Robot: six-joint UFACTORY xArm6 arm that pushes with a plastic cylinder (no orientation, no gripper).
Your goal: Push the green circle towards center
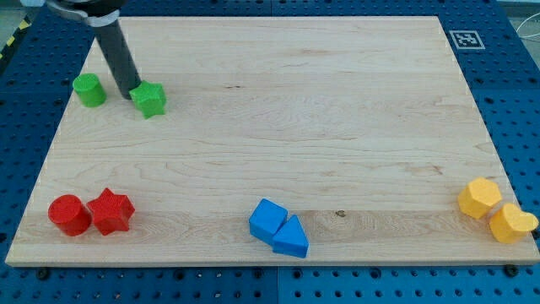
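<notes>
The green circle [89, 89] is a short cylinder near the view's upper left corner of the wooden board [278, 127]. A green star [149, 100] lies just to its right. My tip [132, 95] is the lower end of the dark rod. It stands between the two green blocks, touching or nearly touching the star's left side and a short gap right of the circle.
A red cylinder [68, 214] and a red star [111, 211] sit at the lower left. Two blue blocks [268, 219] [291, 238] lie at the bottom middle. Two yellow blocks [478, 198] [511, 223] sit at the lower right edge.
</notes>
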